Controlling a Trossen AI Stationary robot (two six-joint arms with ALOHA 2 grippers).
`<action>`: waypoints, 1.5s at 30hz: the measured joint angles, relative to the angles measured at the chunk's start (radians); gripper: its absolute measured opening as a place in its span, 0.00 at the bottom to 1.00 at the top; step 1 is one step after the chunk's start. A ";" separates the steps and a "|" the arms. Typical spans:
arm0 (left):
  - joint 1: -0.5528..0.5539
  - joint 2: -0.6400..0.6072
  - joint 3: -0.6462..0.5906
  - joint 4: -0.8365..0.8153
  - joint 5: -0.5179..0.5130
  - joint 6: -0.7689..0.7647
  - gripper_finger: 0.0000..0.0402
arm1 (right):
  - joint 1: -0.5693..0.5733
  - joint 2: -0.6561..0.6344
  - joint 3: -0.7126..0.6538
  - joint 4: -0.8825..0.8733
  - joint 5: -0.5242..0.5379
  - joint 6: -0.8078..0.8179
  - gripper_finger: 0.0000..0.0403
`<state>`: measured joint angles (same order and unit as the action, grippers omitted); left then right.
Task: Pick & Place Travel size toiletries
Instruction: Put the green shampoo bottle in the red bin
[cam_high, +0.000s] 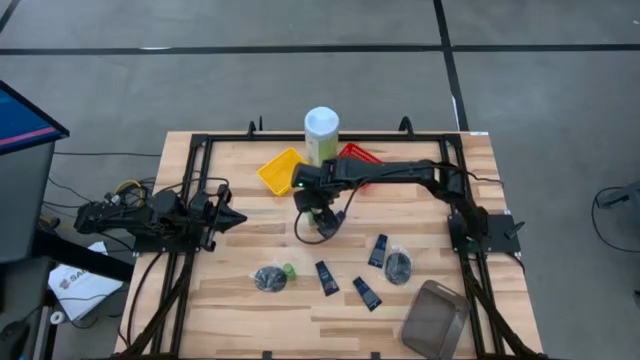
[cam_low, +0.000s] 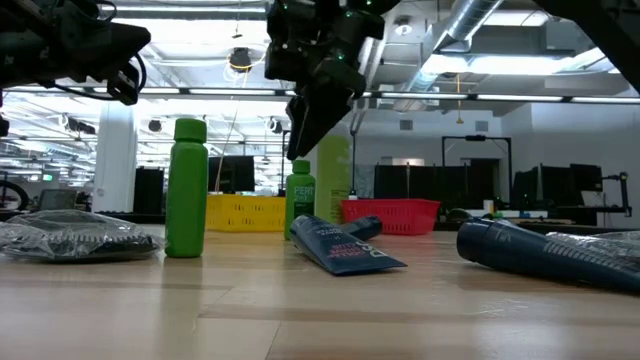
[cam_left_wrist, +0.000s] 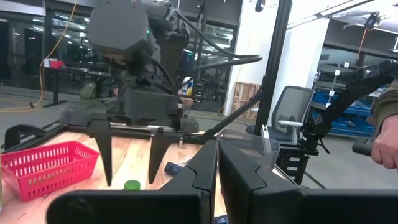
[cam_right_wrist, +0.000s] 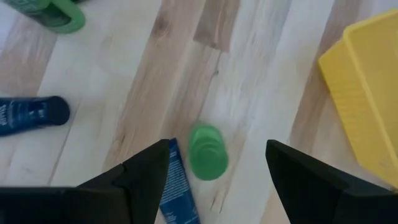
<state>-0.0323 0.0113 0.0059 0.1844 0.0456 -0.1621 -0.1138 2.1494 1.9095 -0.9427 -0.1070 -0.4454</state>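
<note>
You can read little here — white letters "PER" stand on the short green bottle in the low view. The navy tube lying before it carries pale print too small to make out.

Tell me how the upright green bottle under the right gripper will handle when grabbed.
The green bottle stands upright, tall and narrow, so an off-centre touch could tip it. Its round body would likely roll once down. It looks rigid, so the open right gripper above should grip it.
</note>
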 joint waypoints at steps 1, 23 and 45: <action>0.000 0.000 0.000 0.000 0.000 0.000 0.03 | -0.002 0.000 0.000 0.004 0.000 0.000 0.65; 0.000 0.005 0.000 0.012 0.000 0.000 0.03 | -0.018 0.050 0.000 -0.002 -0.027 0.003 0.56; 0.000 0.005 0.000 0.019 0.000 0.000 0.03 | -0.020 0.037 0.000 -0.025 -0.027 0.001 0.23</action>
<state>-0.0323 0.0162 0.0062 0.2031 0.0456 -0.1619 -0.1341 2.1861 1.9095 -0.9682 -0.1337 -0.4442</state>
